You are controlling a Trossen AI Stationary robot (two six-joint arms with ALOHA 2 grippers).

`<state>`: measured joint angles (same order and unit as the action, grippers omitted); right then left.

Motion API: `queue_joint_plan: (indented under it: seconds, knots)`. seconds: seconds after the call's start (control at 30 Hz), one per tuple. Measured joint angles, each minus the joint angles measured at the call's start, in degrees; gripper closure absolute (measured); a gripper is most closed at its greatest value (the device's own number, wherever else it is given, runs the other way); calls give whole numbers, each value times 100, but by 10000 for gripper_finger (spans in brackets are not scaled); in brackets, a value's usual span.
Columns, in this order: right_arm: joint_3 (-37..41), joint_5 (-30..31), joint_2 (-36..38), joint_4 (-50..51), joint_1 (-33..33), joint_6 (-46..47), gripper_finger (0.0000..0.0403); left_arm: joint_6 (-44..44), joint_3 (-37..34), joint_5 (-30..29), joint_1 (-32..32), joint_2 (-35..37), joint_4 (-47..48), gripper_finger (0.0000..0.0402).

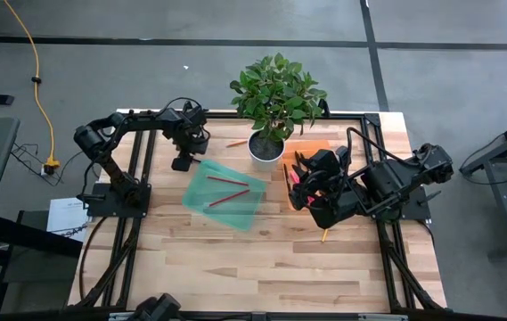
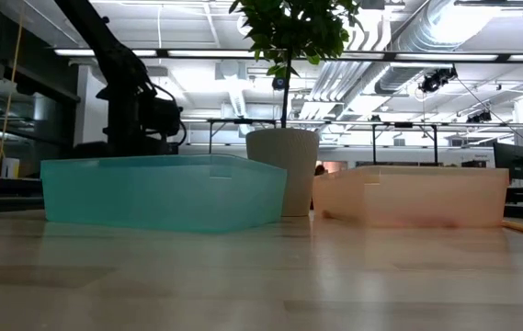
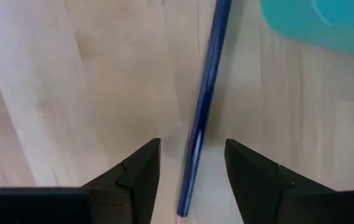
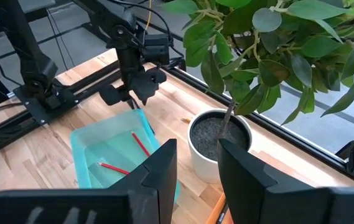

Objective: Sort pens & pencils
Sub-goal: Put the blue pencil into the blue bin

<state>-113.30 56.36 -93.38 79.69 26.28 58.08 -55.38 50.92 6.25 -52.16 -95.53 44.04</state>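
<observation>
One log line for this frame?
left gripper: open, straddling blue pencil | teal tray: two red pencils | right gripper: open, waiting

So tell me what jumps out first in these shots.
The leafy potted plant stands at the table's far edge, between a teal tray holding two red pencils and an orange tray. The left gripper hovers open over a blue pencil beside the teal tray. The right gripper hangs open above the orange tray.
</observation>
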Motion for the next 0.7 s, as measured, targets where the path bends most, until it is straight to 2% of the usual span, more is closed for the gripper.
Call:
queue_joint_plan:
  seconds: [0.4, 0.7]
  knots:
    - [0, -1, 0, 4, 2, 41, 295, -82, 0, -137, 7, 0, -119, 328]
    - [0, -1, 0, -6, 0, 43, 295, -108, 0, -89, 5, 0, -61, 352]
